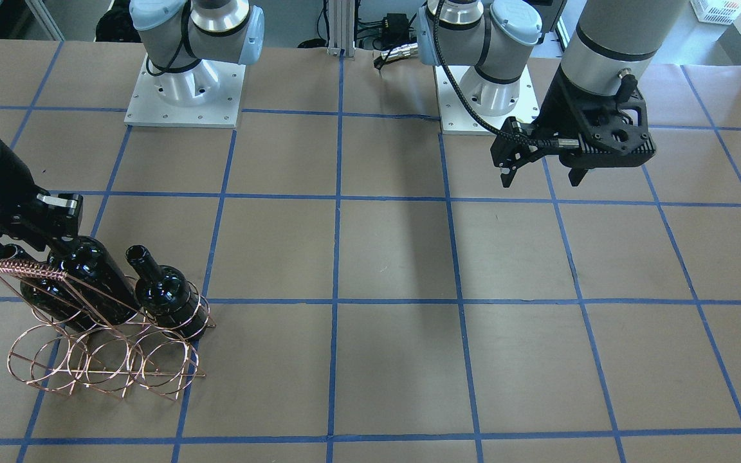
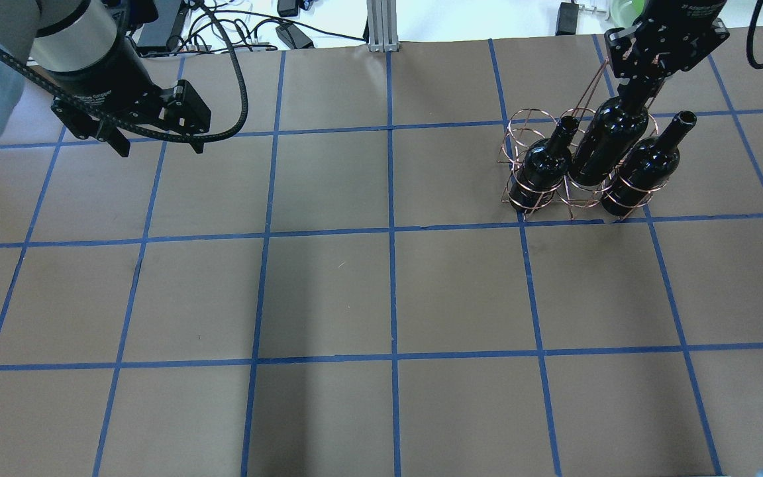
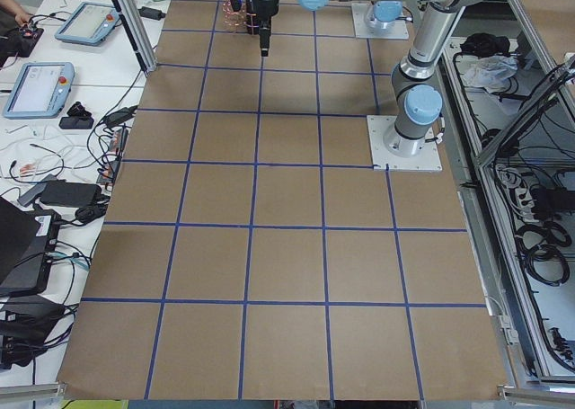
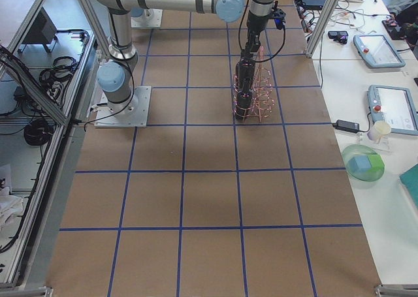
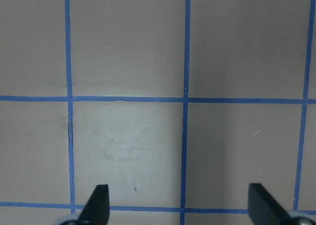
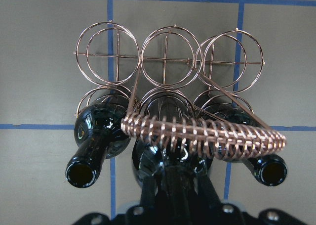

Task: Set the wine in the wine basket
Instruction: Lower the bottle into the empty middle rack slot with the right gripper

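Right now the right gripper [image 2: 643,83] pinches the neck of the wine [image 2: 610,142], a finger pressed on either side. The bottle stands in the middle hoop of the basket [image 6: 207,136], in the row nearer the robot – leaning a little and riding higher than the 2 other bottles [image 2: 544,165] in the hoops beside it. Whether its base touches the table [image 2: 328,291] I cannot tell. The left gripper [image 2: 158,147] hangs well apart over the table, fingers spread wide
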Motion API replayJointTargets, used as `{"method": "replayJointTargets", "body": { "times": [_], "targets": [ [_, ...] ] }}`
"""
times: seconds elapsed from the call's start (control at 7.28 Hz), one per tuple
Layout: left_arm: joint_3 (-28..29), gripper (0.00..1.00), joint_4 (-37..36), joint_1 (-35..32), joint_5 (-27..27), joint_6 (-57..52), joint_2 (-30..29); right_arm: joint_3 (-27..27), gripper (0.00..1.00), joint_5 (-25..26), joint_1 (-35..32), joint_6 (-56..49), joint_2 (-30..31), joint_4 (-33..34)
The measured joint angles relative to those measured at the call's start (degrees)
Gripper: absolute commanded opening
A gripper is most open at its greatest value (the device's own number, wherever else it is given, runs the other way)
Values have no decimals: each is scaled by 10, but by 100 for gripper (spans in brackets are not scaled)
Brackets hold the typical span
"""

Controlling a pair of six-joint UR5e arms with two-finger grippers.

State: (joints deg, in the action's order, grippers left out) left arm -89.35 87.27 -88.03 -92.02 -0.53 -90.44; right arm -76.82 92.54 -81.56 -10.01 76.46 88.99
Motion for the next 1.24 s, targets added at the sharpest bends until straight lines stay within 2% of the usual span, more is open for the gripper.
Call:
{"method": "replayJointTargets", "body": {
  "times": [0.41, 0.69, 0.82, 0.96, 1.1, 1.24],
  "targets": [
    [0, 100, -1, 0, 1, 0, 0, -43, 0, 0, 0, -6, -16, 64],
    [0, 100, -3, -1, 2, 1, -2, -53, 0, 1, 0, -13, -22, 75],
    [0, 100, -3, -1, 2, 0, -2, -54, 11, 1, 0, -13, -22, 76],
    [0, 100, -4, -2, 2, 1, -3, -55, 83, 1, 0, -12, -22, 75],
    [0, 100, -5, -3, 3, 1, -4, -55, 100, 2, 0, -9, -21, 73],
    [0, 100, -6, -3, 3, 0, -4, -55, 100, 2, 0, -8, -18, 70]
  ]
}}
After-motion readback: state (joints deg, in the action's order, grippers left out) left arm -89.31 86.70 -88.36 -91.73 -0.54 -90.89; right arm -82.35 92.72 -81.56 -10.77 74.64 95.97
